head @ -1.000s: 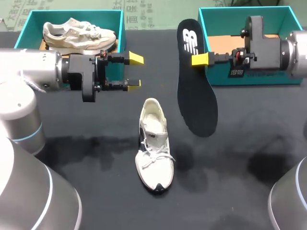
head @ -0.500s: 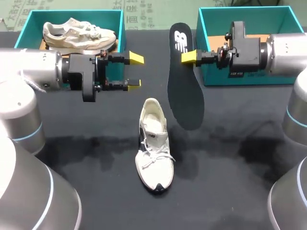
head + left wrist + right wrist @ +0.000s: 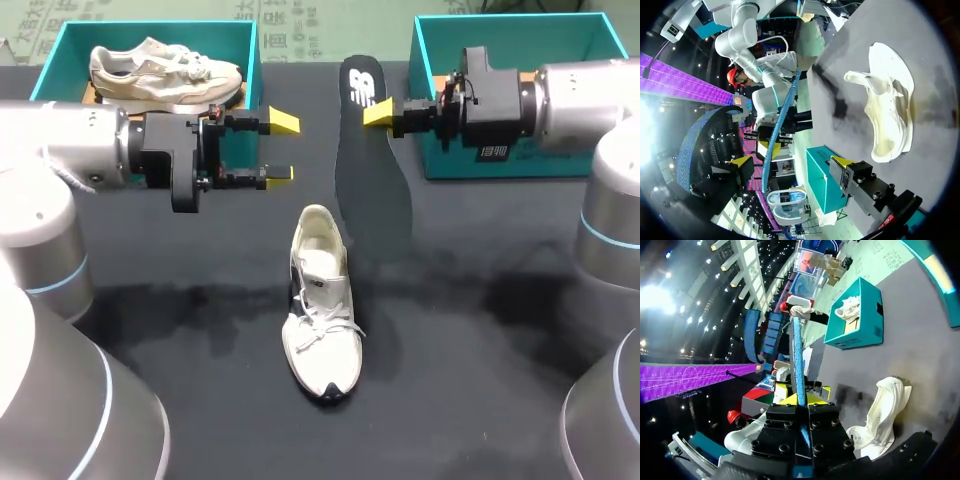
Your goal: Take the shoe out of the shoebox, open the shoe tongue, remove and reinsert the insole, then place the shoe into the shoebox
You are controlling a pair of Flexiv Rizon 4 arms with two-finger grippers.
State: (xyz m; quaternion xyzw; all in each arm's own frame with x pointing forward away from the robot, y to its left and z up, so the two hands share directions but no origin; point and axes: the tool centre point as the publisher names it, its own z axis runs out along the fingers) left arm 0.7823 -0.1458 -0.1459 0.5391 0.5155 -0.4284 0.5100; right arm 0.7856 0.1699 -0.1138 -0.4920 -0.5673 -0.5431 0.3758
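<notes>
A white shoe lies on the black table, toe toward the front edge, its opening toward the back. My right gripper is shut on the heel end of the black insole, which hangs above the table just right of the shoe's opening. In the right wrist view the insole shows edge-on as a blue strip between the fingers, with the shoe below. My left gripper hovers open and empty behind and left of the shoe. The left wrist view shows the shoe and the insole ahead.
A teal shoebox at the back left holds a second pale shoe. Another teal shoebox stands at the back right, behind my right arm. The table's front half holds only the white shoe.
My right arm has carried the insole leftward, from in front of the right shoebox to near the shoe's opening. The left arm and the shoe have not moved.
</notes>
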